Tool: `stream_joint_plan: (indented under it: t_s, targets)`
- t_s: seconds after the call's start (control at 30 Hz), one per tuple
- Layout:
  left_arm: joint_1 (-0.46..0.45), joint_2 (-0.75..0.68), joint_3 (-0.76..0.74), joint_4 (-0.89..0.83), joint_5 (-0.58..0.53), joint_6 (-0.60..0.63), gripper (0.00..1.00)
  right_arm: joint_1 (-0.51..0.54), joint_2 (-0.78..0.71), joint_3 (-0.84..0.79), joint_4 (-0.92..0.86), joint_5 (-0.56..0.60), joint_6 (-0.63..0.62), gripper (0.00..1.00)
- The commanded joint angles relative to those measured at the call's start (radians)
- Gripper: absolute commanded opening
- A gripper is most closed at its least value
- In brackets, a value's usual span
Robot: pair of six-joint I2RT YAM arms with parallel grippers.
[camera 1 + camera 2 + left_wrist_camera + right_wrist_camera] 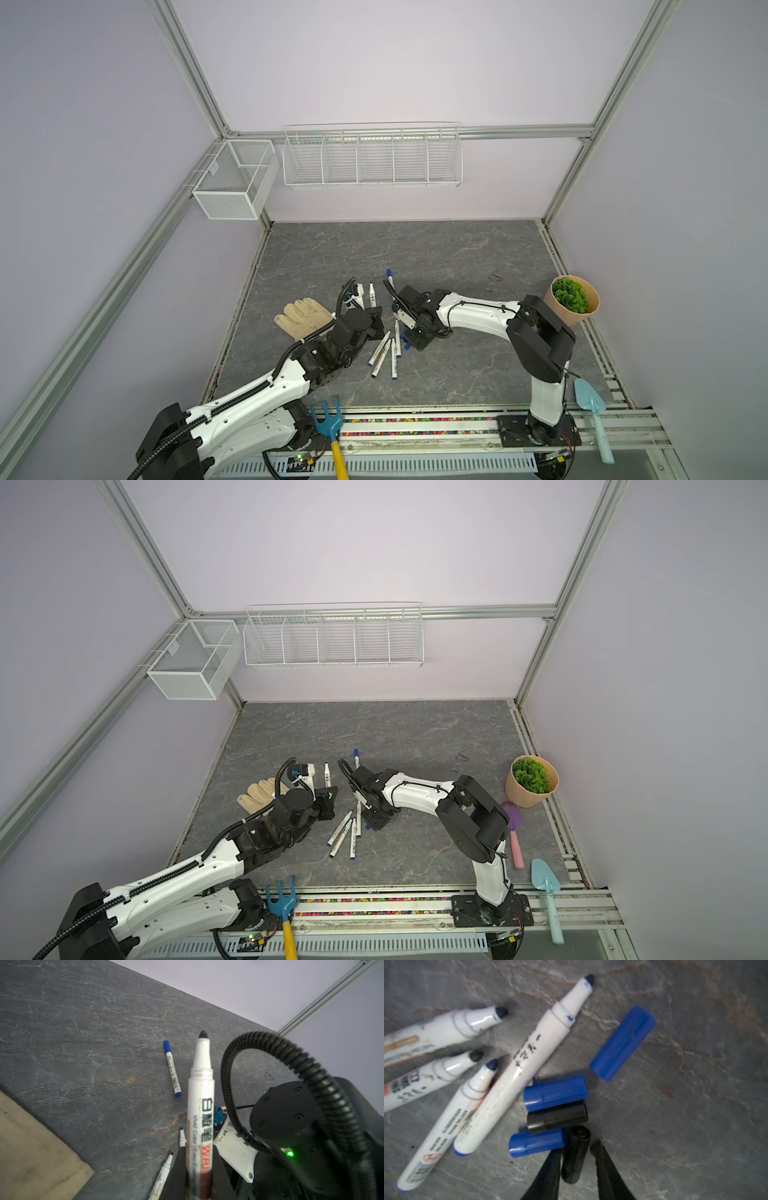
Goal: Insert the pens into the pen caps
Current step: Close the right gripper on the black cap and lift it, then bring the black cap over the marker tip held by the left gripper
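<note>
In both top views my left gripper (pixel 372 320) sits just beside the beige fabric work glove (pixel 305 318), on the side toward my right arm, clenched on a white-barrelled, black-tipped marker pen (pixel 372 293). Four uncapped pens (pixel 386 353) lie fanned near the glove, and my right gripper (pixel 409 343) is down just past them, tips hidden. My left wrist view adds that the grip is on the printed barrel, nib bare, and that a blue-capped pen (pixel 172 1069) lies farther out. Only my right wrist view shows the caps: three stubby blue plastic caps (pixel 555 1093), one black, and a second short black plastic cap (pixel 576 1155) between my parted jaws, not yet clamped. I judge it light, stiff and slick, likely to roll or squirt, so I'd pinch it mid-body.
</note>
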Motion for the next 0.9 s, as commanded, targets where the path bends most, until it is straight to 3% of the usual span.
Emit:
stream_joint_plan:
  t_s: [0.0,0.17,0.33,0.43,0.6,0.87]
  targets:
    - [0.005,-0.005,-0.005,-0.006,-0.015,0.009,0.00,-0.001,0.053,0.010,0.018,0.029,-0.019,0.26]
    - [0.006,0.003,-0.003,0.011,0.013,0.037,0.00,-0.012,0.013,-0.014,0.025,0.029,-0.009,0.16]
    - [0.005,0.019,-0.004,0.049,0.097,0.092,0.00,-0.078,-0.143,-0.063,0.041,-0.008,0.040,0.11]
    - [0.004,0.033,-0.012,0.101,0.180,0.128,0.00,-0.150,-0.283,-0.101,0.099,-0.118,0.076,0.10]
    - [-0.006,0.086,-0.022,0.176,0.283,0.153,0.00,-0.261,-0.457,-0.157,0.286,-0.399,0.167,0.10]
    - [-0.071,0.137,-0.018,0.262,0.307,0.180,0.00,-0.283,-0.524,-0.189,0.578,-0.595,0.350,0.11]
